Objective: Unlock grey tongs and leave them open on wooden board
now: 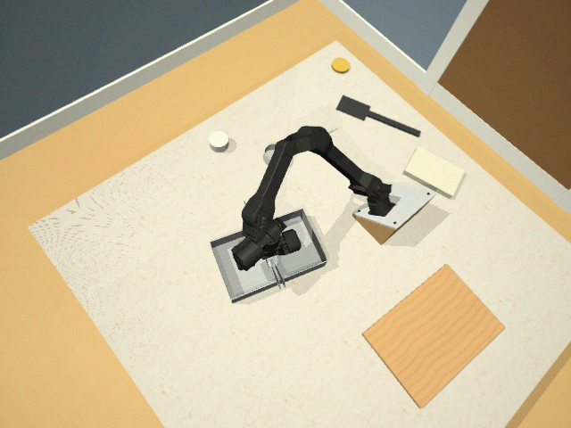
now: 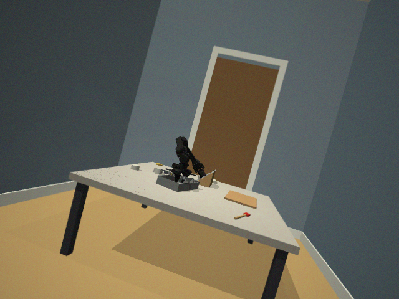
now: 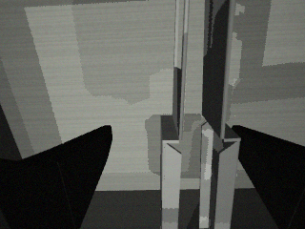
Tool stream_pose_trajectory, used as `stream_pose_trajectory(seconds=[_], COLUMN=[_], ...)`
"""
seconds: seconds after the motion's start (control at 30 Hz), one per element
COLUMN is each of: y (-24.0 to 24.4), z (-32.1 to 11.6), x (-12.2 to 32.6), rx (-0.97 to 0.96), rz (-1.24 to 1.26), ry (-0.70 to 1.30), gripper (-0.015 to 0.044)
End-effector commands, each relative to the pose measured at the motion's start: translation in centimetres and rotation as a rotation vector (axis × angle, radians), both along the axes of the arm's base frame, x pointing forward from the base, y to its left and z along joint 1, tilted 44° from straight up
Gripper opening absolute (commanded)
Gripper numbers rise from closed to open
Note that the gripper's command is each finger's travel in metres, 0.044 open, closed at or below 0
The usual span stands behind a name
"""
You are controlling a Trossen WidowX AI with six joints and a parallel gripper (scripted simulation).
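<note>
Over the roasting tin (image 1: 315, 239) our claw (image 3: 172, 157) stands wide around the tongs (image 3: 200, 157), holding nothing; they look stiff, thin, slippery, so we grip near the hinge.

The tongs (image 1: 277, 272) were grey, the roasting tin (image 1: 310, 231) grey too, the board (image 1: 433, 335) orange with wavy grain, the bench (image 1: 184, 322) speckled cream, the arm (image 1: 277, 170) black.

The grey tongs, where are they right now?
In the top view the grey tongs lie across the near rim of the roasting tin, under the open gripper, far from the wooden board.
</note>
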State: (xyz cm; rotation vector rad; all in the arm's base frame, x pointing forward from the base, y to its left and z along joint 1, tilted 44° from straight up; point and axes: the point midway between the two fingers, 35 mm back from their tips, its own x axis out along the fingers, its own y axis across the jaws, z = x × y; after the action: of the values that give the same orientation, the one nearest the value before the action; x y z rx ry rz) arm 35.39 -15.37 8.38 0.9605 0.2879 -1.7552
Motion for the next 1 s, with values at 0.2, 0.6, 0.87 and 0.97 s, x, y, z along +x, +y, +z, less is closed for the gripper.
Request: stream_pose_trajectory(seconds=[0.2, 0.6, 0.87, 0.97], y=[0.03, 0.03, 0.03, 0.03], z=[0.03, 0.03, 0.03, 0.03], x=[0.02, 0.02, 0.02, 0.02], rx=[0.0, 0.0, 0.0, 0.0], rz=[0.0, 0.0, 0.0, 0.0], ry=[-0.001, -0.001, -0.001, -0.001], gripper=[0.0151, 0.0071, -0.0021, -0.01])
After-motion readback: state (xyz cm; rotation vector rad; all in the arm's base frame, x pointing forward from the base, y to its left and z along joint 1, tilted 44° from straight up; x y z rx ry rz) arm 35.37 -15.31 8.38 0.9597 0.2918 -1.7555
